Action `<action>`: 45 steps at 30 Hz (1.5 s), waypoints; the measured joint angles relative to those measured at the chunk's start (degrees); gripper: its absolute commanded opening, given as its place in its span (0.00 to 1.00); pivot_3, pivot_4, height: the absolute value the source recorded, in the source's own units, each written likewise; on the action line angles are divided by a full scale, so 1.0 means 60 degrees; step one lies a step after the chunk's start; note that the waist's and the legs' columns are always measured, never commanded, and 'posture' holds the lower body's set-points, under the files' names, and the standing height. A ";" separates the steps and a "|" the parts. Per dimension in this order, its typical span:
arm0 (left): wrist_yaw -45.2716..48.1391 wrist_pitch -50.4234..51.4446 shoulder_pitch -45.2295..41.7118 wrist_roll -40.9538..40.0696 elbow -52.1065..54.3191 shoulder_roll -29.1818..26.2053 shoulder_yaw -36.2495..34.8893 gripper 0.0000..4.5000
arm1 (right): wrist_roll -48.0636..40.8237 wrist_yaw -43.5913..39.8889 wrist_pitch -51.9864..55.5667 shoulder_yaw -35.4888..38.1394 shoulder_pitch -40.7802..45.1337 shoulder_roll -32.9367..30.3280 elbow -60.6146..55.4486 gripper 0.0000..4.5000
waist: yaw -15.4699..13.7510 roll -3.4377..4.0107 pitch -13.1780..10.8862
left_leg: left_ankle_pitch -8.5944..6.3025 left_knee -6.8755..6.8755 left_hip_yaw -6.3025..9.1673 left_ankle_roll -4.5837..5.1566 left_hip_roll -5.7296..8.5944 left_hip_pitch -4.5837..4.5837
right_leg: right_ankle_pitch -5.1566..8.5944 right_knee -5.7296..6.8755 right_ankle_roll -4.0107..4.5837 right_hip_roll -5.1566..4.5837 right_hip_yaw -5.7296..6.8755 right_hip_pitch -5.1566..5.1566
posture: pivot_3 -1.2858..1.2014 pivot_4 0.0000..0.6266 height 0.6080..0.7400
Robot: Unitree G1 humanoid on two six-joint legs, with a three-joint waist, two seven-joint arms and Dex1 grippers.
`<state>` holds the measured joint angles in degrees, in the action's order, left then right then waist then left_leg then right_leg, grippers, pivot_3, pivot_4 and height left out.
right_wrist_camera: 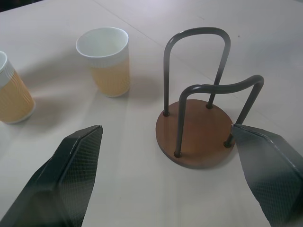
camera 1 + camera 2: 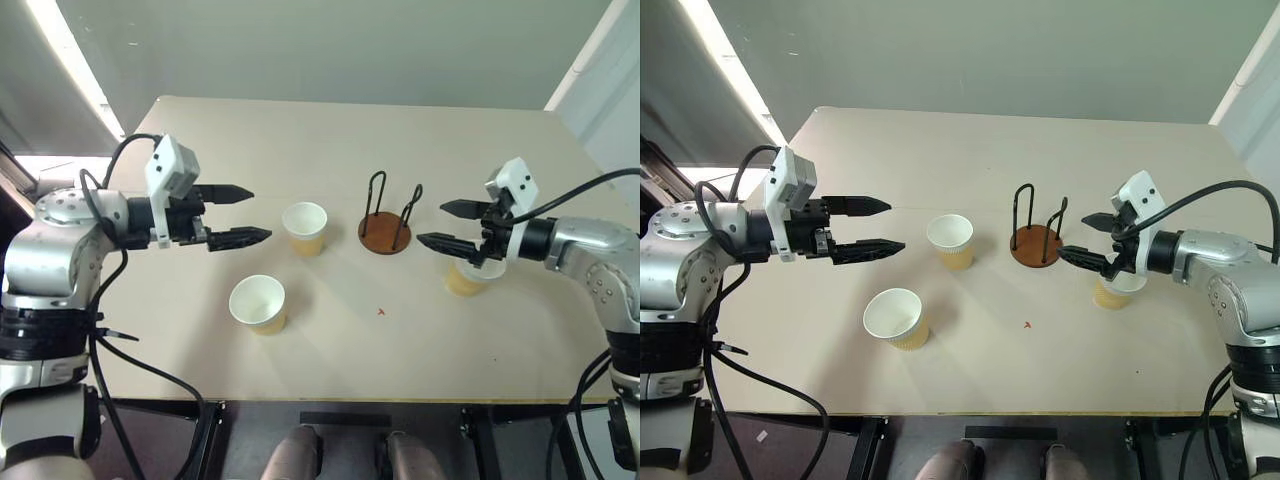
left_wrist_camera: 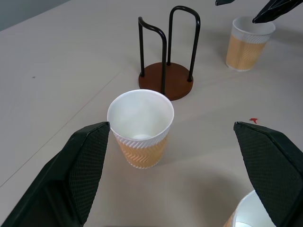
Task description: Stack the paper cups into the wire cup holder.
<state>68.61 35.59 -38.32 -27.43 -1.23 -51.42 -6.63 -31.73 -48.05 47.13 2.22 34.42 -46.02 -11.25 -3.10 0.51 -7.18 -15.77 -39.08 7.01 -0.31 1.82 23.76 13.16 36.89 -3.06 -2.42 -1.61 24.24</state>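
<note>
Three tan paper cups stand upright on the table. One paper cup is just left of the empty wire cup holder, and another sits nearer the front edge. The third cup stands right of the holder, partly under my right gripper. That gripper hovers open above the table, pointing at the holder. My left gripper also hovers open, left of the middle cup and pointing toward it. Neither gripper holds anything.
The beige table has a small red mark in front of the holder. Its front edge runs close below the near cup. Black cables hang from both arms at the table's sides.
</note>
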 measured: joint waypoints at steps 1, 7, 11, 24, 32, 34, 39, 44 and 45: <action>-0.0003 0.0000 0.0000 0.0000 0.0009 -0.0002 0.0000 1.00 | 0.0000 -0.0003 -0.0005 -0.0004 0.0000 0.0000 0.0000 0.99 | -0.0001 0.0000 0.0000 | 0.0000 0.0000 0.0000 0.0000 0.0000 0.0000 | 0.0000 -0.0001 0.0000 0.0000 0.0000 0.0000 | 0.52 0.24 1.00; -0.0084 0.0137 0.0053 -0.0143 0.0141 -0.0075 -0.0011 1.00 | 0.0096 -0.0054 -0.0061 -0.0142 0.0002 0.0008 0.0109 0.99 | -0.0003 0.0000 0.0000 | 0.0000 0.0000 0.0000 0.0000 0.0000 0.0000 | 0.0000 0.0001 0.0000 0.0000 0.0000 0.0000 | 0.52 0.24 1.00; -0.0088 0.0183 0.0019 -0.0276 0.0146 -0.0074 -0.0010 1.00 | 0.0090 -0.0125 0.0051 -0.0141 0.0019 -0.0064 0.0178 0.99 | -0.0003 0.0000 0.0000 | 0.0000 0.0000 -0.0001 0.0000 0.0000 0.0000 | 0.0000 0.0002 0.0000 0.0000 0.0000 0.0000 | 0.52 0.24 1.00; 0.0020 -0.0101 -0.0681 -0.0285 -0.0302 0.0162 0.0399 1.00 | 0.0128 0.0253 0.1405 -0.0197 0.0623 -0.0112 0.0375 0.99 | 0.0014 0.0000 0.0000 | 0.0000 0.0000 -0.0001 0.0000 0.0000 -0.0003 | 0.0000 0.0003 0.0000 0.0000 -0.0001 0.0000 | 0.52 0.24 1.00; 0.0046 -0.0284 -0.0763 -0.0184 -0.0539 0.0234 0.0513 1.00 | 0.0500 0.0386 0.1524 -0.0974 0.1212 0.0573 0.0912 0.99 | 0.0027 0.0000 0.0000 | 0.0000 0.0000 0.0000 0.0000 0.0001 -0.0003 | 0.0000 -0.0001 0.0000 0.0000 0.0000 0.0000 | 0.52 0.24 1.00; 0.0056 -0.0315 -0.0763 -0.0166 -0.0554 0.0234 0.0512 1.00 | 0.0661 0.0390 0.1509 -0.1220 0.1286 0.0831 0.1049 0.99 | 0.0029 0.0000 0.0000 | 0.0000 0.0001 0.0000 0.0000 0.0000 -0.0004 | 0.0000 0.0000 0.0000 0.0000 0.0000 0.0001 | 0.52 0.24 1.00; 0.0054 -0.0363 -0.0756 -0.0150 -0.0556 0.0237 0.0511 1.00 | 0.1053 0.0505 0.1187 -0.1711 0.1300 0.1581 0.1432 0.99 | 0.0031 0.0000 0.0000 | 0.0000 -0.0001 0.0002 0.0000 0.0000 -0.0003 | 0.0000 0.0000 0.0000 0.0001 0.0001 0.0002 | 0.52 0.24 1.00; 0.0017 -0.0366 -0.0621 -0.0163 -0.0541 0.0237 0.0487 1.00 | 0.1516 0.0695 0.0901 -0.1797 0.1430 0.1860 0.1952 0.99 | 0.0017 0.0000 0.0000 | 0.0000 -0.0001 0.0003 0.0000 0.0002 -0.0001 | 0.0000 0.0001 0.0000 0.0000 0.0002 0.0002 | 0.52 0.24 1.00; 0.0015 -0.0366 -0.0588 -0.0172 -0.0529 0.0237 0.0480 1.00 | 0.1587 0.0702 0.0862 -0.1797 0.1469 0.1861 0.2008 0.99 | 0.0019 0.0000 0.0000 | 0.0000 0.0001 0.0002 0.0000 0.0001 -0.0002 | 0.0000 0.0001 0.0001 0.0000 0.0002 0.0002 | 0.52 0.24 1.00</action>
<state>68.70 33.40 -41.85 -28.46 -4.40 -50.00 -3.76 -22.20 -43.84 52.30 -8.56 43.23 -34.85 0.80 -2.99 0.51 -7.18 -15.76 -39.07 7.02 -0.31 1.83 23.75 13.16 36.89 -3.05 -2.42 -1.60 24.25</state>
